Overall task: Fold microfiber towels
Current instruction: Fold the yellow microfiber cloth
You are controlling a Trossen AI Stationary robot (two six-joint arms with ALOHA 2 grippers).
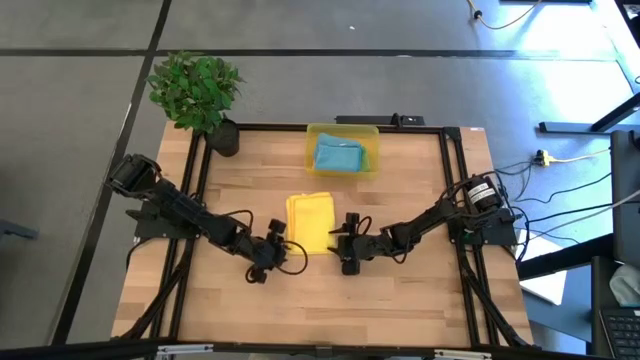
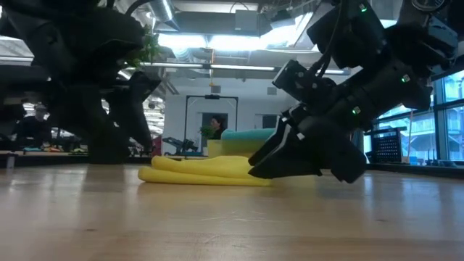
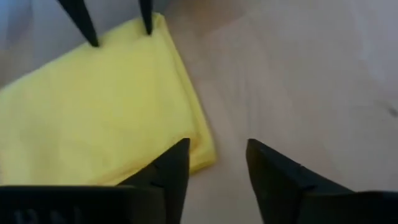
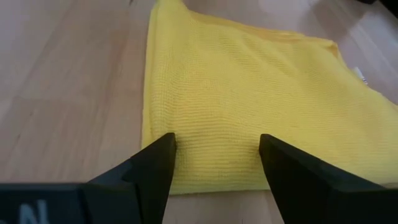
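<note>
Folded yellow microfiber towel [image 1: 311,221] is being flanked, lying between both arms, long axis running away from them. Left gripper [image 1: 268,252] and right gripper [image 1: 349,247] are being held with jaws open, empty, beside its near corners.

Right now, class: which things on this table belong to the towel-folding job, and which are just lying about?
Belongs to the job:
- yellow towel, folded
- teal-blue towel in the bin
- left end effector
- right end effector
- yellow bin

Just lying about:
- potted plant

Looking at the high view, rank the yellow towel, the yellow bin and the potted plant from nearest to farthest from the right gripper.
1. Yellow towel, right beside the right gripper, at table centre.
2. Yellow bin, at the far edge.
3. Potted plant, far-left corner.
</note>
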